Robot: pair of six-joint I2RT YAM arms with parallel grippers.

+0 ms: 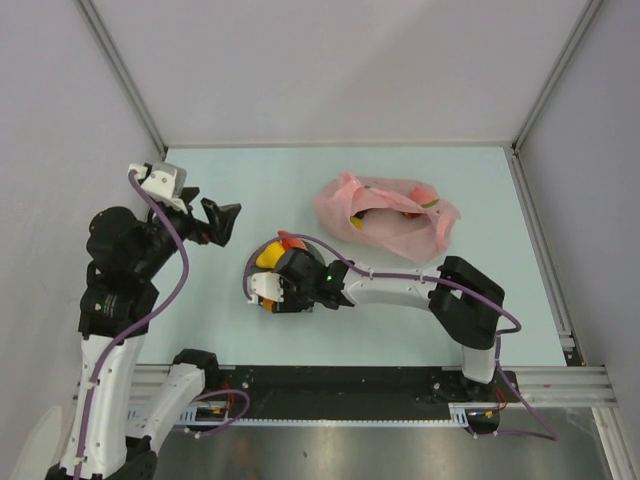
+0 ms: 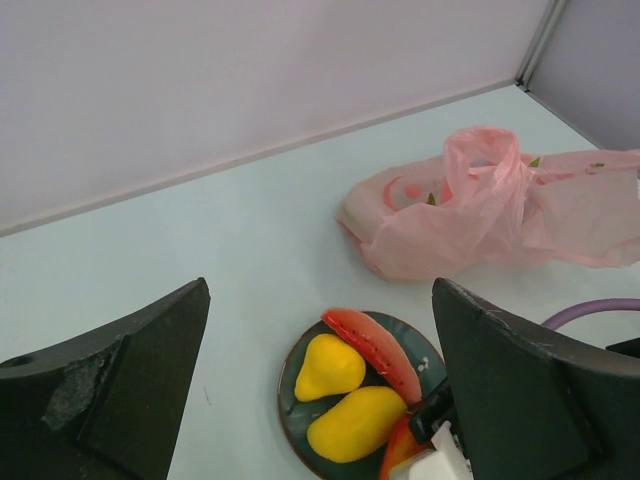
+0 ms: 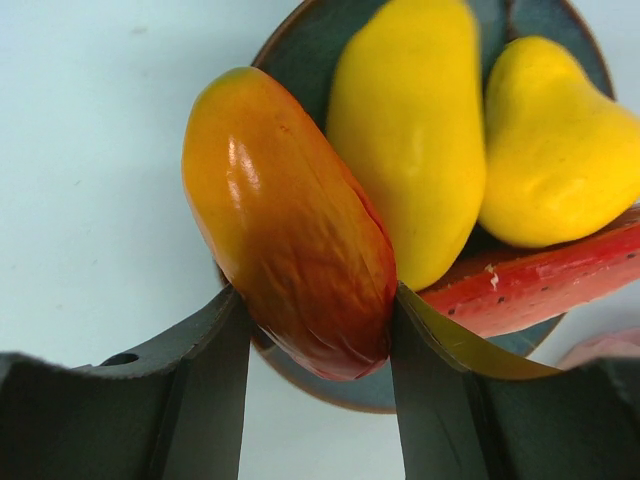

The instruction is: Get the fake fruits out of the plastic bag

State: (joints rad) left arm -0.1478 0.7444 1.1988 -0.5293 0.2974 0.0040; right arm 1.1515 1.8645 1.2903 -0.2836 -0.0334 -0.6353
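Where the plastic bag (image 1: 385, 215) folds, its fruits (image 1: 410, 208) blur.

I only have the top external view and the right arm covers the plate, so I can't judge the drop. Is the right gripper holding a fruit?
Observer: Yes. The right wrist view shows the right gripper shut on a red-orange mango, which overlaps the rim of the plate.
Operator: What lies on the plate under my arm?
Observer: The left wrist view shows a small yellow fruit, a larger yellow fruit and a watermelon slice side by side.
Operator: Is the left gripper free?
Observer: Its own camera shows the left gripper wide open with nothing between the fingers.
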